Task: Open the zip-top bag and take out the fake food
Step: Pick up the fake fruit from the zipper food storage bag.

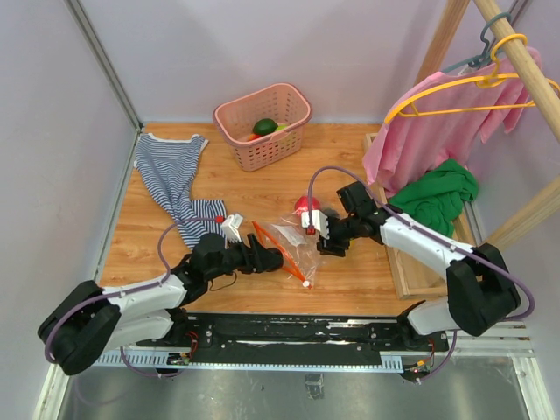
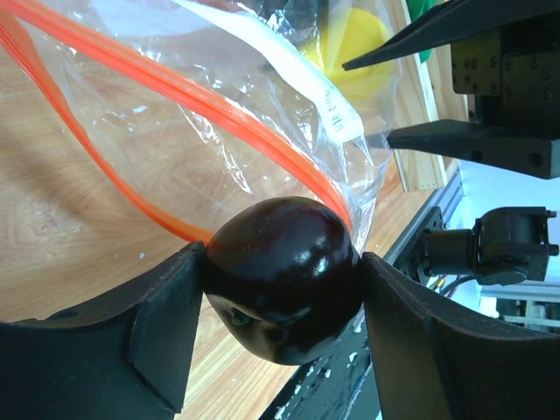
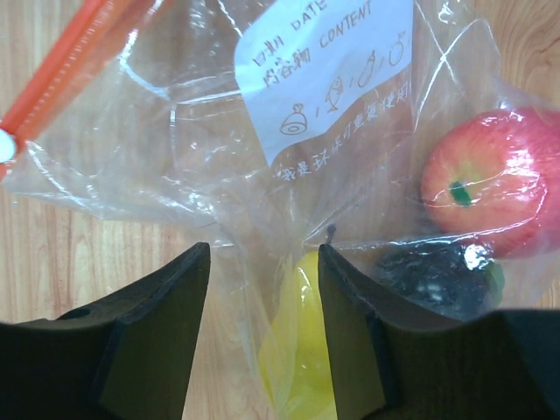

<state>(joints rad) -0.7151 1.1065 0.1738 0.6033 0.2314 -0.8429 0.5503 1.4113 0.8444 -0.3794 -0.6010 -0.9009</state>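
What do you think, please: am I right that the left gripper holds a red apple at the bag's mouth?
Not quite. The left gripper holds a dark purple fruit at the bag mouth, as the left wrist view shows. The red apple shows through the bag's plastic in the right wrist view.

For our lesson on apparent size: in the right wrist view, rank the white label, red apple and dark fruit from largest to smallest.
1. white label
2. red apple, slightly cut by the frame edge
3. dark fruit, lower part hidden
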